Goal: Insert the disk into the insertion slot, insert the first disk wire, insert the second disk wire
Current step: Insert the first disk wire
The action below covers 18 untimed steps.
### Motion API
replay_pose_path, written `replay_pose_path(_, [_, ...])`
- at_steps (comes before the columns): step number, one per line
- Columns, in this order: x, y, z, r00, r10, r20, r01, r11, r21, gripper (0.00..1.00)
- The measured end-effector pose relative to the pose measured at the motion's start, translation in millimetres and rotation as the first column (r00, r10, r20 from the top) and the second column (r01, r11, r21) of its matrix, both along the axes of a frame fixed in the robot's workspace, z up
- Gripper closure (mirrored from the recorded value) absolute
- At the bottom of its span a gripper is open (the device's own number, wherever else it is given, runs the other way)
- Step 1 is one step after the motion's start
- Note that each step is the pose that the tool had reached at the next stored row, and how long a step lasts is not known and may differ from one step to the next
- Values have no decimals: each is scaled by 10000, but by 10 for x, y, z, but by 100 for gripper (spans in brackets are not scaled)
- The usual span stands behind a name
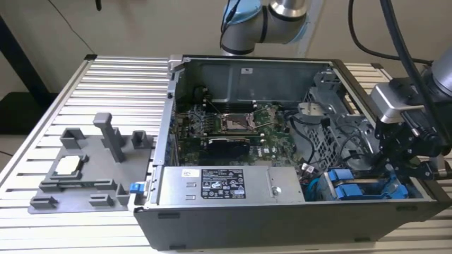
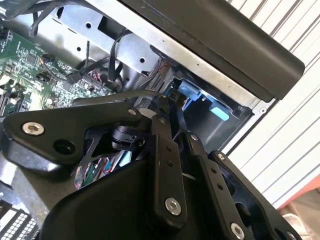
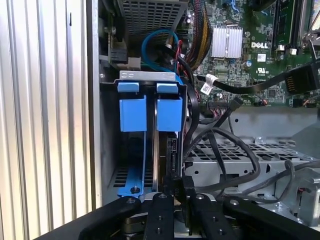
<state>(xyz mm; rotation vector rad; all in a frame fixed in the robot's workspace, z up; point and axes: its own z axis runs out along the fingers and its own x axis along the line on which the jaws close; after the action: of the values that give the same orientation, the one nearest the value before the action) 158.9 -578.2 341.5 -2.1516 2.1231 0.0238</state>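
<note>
We record: blue-framed silver-grey disk (image 3: 169,114) seated in grey sheet-metal insertion slot (image 3: 147,75); black gripper (image 3: 180,194), fingers (image 3: 161,212) pinching black wire plug (image 3: 176,185) at the disk's exposed edge; black cables (image 3: 220,150) crowd close beside.

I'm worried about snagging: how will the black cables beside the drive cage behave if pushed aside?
The black cables hang in loose curves, so they are probably floppy and would bend away. They look thin, so likely light. They cross one another, so pushing one may drag its neighbours.
</note>
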Motion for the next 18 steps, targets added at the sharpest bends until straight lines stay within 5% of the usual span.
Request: replay_pose_path(18, [-18, 2, -75, 10000, 0, 0, 0, 10000, -22, 81])
